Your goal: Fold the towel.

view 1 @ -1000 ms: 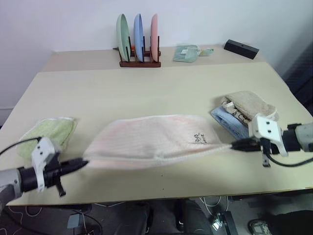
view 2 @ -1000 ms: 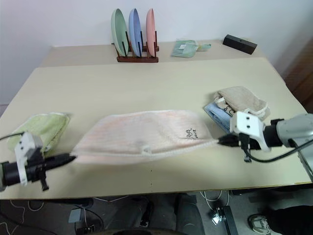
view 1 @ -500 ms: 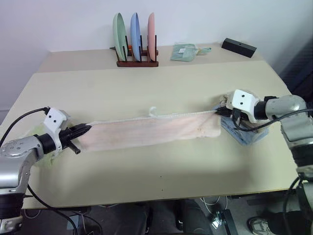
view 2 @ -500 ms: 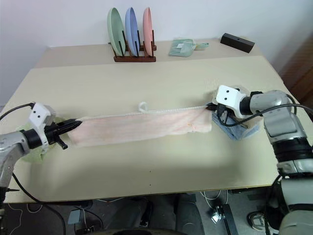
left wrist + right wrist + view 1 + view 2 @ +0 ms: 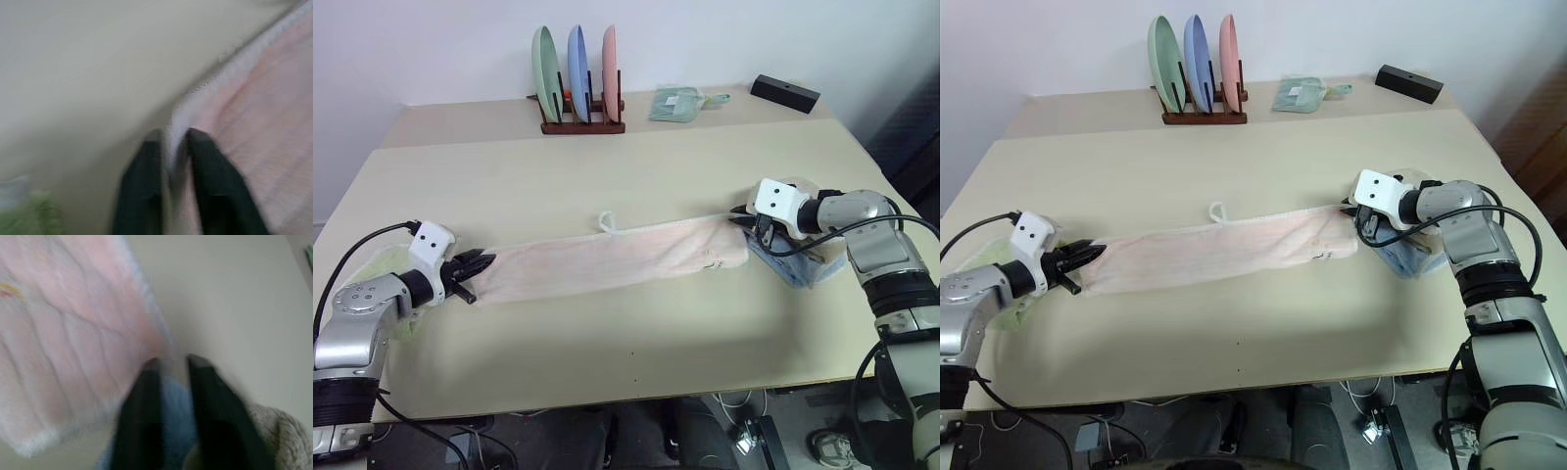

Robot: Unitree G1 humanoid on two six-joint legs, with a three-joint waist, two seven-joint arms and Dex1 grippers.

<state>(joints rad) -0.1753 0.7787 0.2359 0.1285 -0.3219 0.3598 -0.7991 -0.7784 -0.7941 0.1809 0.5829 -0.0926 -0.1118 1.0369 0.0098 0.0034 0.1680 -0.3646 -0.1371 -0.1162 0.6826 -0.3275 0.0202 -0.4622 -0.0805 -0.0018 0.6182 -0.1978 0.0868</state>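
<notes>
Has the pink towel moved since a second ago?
Yes. The towel now lies folded into a narrower strip farther from the table's near edge, toward the plate rack.

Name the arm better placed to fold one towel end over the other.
Left, probably. The left gripper sits at the towel's end on bare table. The right gripper, jaws open, is right by the blue cloth crowding its end and could catch that.
</notes>
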